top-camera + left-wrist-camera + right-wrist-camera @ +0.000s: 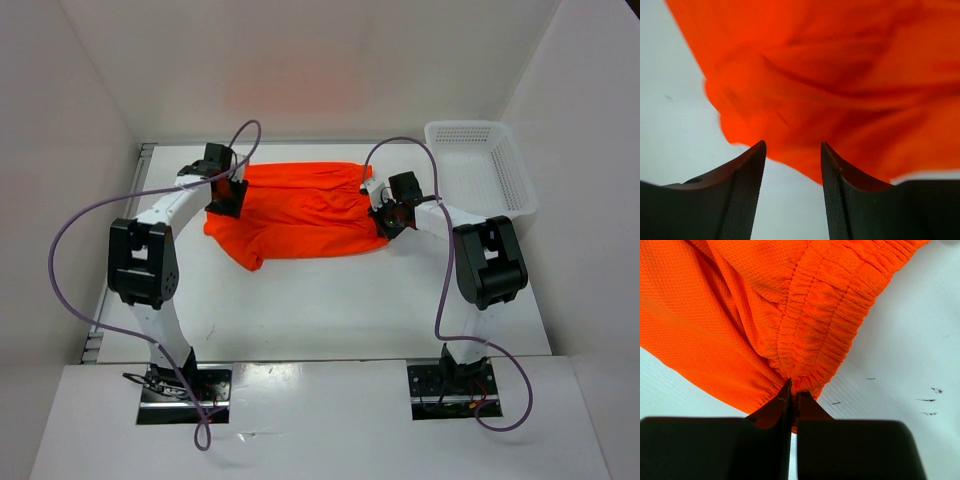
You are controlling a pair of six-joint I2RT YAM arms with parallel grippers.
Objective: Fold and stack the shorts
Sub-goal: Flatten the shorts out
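Orange-red mesh cloth, soft and light by the look of it: the shorts (300, 208) lie spread on the table (330, 300) between your two arms. Their waistband (825, 325) points right, their legs point left, and the near-left corner is bunched.

Expect no stiffness. Lifted by one point they will likely sag and fold on themselves, so carry them by two matching corners. The gathered elastic is the thickest part and should give the firmest bite. Your right gripper (791, 390) has it now, with its fingers pressed together on the near end of the waistband. Your left gripper (792, 150) holds nothing. Its fingers are spread, and the blurred leg edge lies just past the tips. That hem looks thin, so you will probably need to pinch low against the surface to catch it.

The table is white and smooth, so the cloth should slide if you drag it. White walls close the space on three sides. A white perforated basket (480, 165) sits at the far right, near the right arm. Purple cables (80, 225) loop off both arms, so allow for them when you swing across.
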